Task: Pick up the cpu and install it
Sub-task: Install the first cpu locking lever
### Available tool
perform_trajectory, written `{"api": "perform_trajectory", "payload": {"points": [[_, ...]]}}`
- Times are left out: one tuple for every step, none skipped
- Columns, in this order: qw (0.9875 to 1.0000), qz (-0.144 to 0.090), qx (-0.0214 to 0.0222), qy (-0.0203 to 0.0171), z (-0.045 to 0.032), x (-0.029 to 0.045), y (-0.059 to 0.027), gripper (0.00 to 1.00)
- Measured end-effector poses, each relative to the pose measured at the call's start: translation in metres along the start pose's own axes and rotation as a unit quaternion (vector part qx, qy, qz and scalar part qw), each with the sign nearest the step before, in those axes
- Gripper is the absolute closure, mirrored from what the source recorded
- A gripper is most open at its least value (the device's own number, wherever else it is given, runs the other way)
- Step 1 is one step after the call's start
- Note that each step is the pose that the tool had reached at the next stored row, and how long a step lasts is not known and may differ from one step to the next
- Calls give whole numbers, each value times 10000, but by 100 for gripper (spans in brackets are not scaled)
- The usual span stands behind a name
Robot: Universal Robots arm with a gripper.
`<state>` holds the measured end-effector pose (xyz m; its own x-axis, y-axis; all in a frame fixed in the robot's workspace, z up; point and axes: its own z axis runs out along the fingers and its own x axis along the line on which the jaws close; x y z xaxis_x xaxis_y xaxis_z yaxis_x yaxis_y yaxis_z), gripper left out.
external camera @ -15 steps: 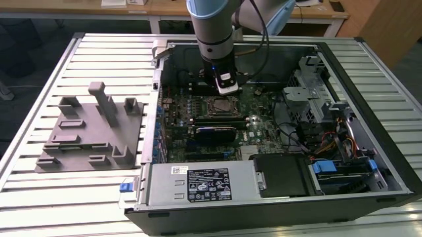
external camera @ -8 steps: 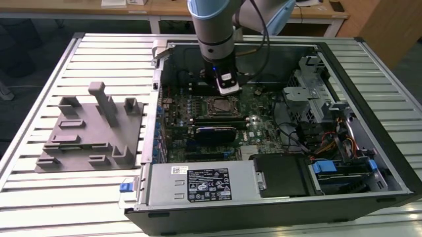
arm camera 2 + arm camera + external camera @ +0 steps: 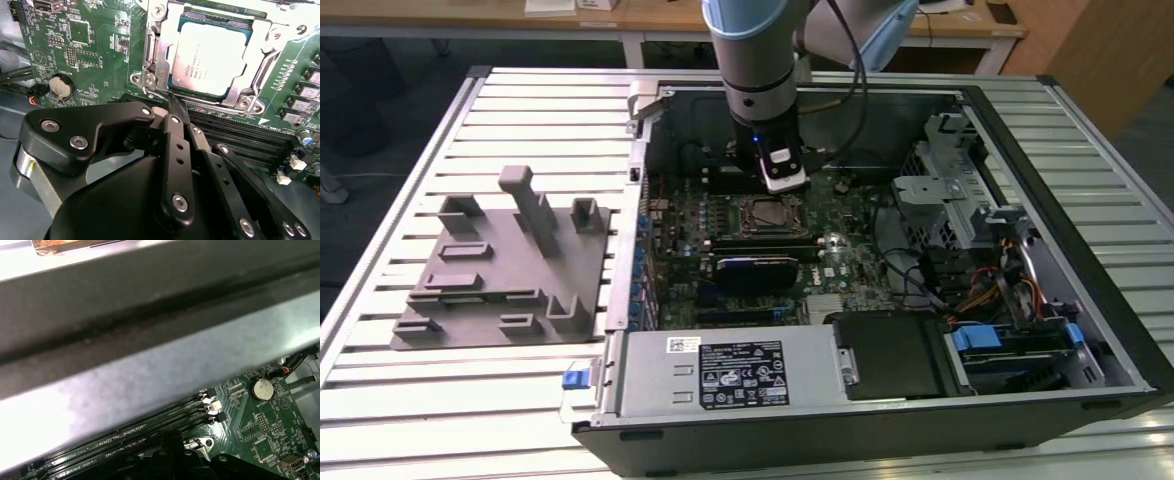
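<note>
Second wrist view, for your log: cpu seated in socket frame on motherboard, upper centre of frame. Hand just beside socket edge, fingers pinched together, grasping nothing. Exterior view: hand above cpu, inside PC case on bench.

Grey case wall beside green motherboard; coin battery; memory slots.
</note>
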<state>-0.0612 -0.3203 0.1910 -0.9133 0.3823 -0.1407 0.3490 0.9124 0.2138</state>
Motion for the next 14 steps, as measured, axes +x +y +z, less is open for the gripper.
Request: {"api": "perform_trajectory", "payload": {"points": [[10000, 0, -3, 1, 0, 0, 0, 89], [10000, 3, -17, 7, 0, -1, 0, 89], [10000, 9, -45, 18, 0, -1, 0, 89], [10000, 16, -72, 28, 0, -1, -1, 89], [10000, 20, -90, 34, 0, -1, -1, 89], [9999, 23, -100, 38, 0, -1, -1, 89], [9999, 23, -102, 39, 0, -1, -1, 89], [9999, 24, -103, 39, 0, -1, -1, 89], [9999, 24, -103, 39, -2, -1, -1, 89], [9999, 23, -102, 39, -7, -2, 0, 89], [9999, 23, -103, 39, -13, -3, 1, 89], [9999, 23, -103, 39, -23, -4, 4, 89], [9999, 23, -102, 39, -35, -6, 6, 89], [9999, 23, -102, 39, -46, -7, 9, 89]]}}
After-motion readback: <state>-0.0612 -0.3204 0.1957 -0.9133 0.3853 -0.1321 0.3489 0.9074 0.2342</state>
